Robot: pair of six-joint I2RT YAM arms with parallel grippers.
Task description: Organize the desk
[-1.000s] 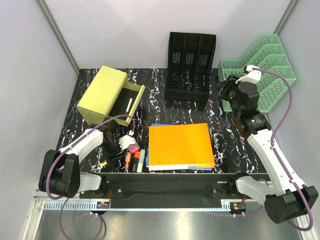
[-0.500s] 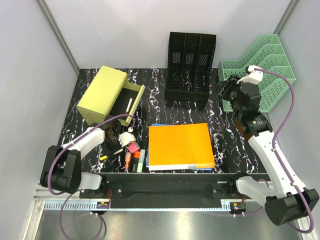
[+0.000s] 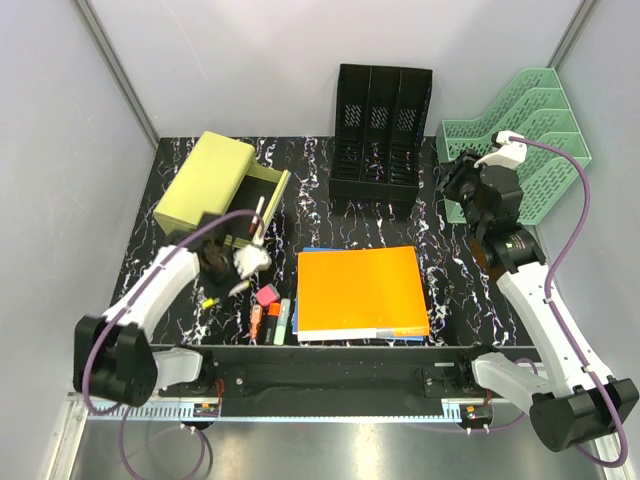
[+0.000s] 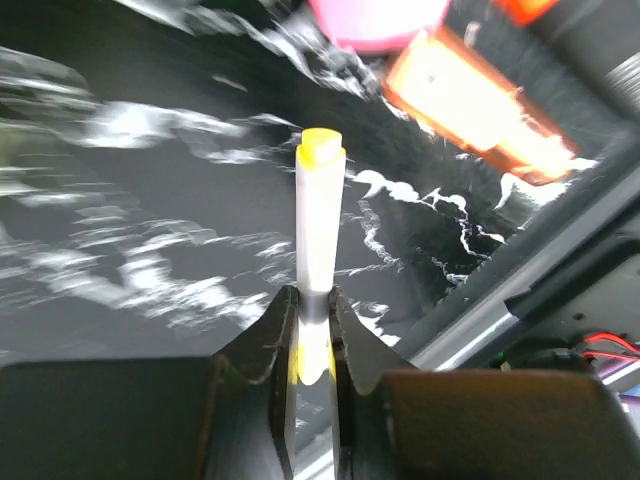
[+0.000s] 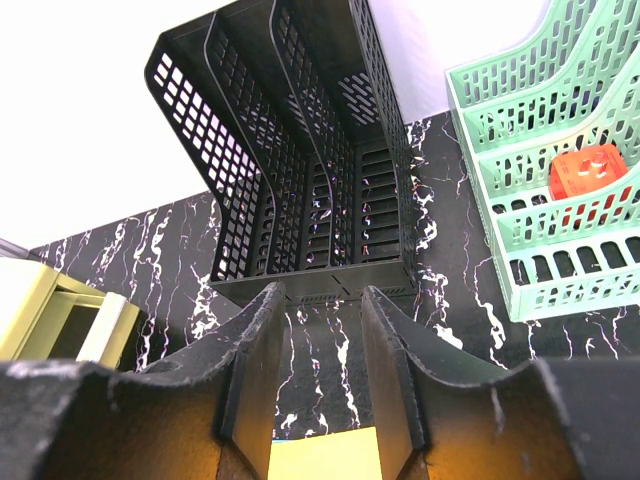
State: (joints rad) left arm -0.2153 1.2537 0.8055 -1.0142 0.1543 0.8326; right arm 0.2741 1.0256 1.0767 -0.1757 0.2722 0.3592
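The desk [image 3: 450, 280] is a black tabletop with white veins. My left gripper [image 3: 238, 268] hangs over its front left, just before the open drawer box, shut on a white highlighter with a yellow cap [image 3: 210, 299]. In the left wrist view the highlighter [image 4: 320, 220] sticks straight out from between the pads of the left gripper [image 4: 311, 315], lifted above the desk [image 4: 150, 200]. My right gripper [image 3: 462, 185] is raised at the back right beside the green tray, open with nothing between its fingers [image 5: 262, 330].
Pink eraser [image 3: 266, 295], orange marker [image 3: 274, 318] and green highlighter [image 3: 285, 317] lie at the front left. An orange folder [image 3: 360, 290] lies front centre. Black mesh file holder [image 3: 380, 135] at the back, green tiered tray [image 3: 530, 140] back right, yellow-green drawer box [image 3: 215, 190] back left.
My left gripper shut on the yellow-capped highlighter, lifted it off the desk and moved back toward the drawer box. The right arm has barely moved.
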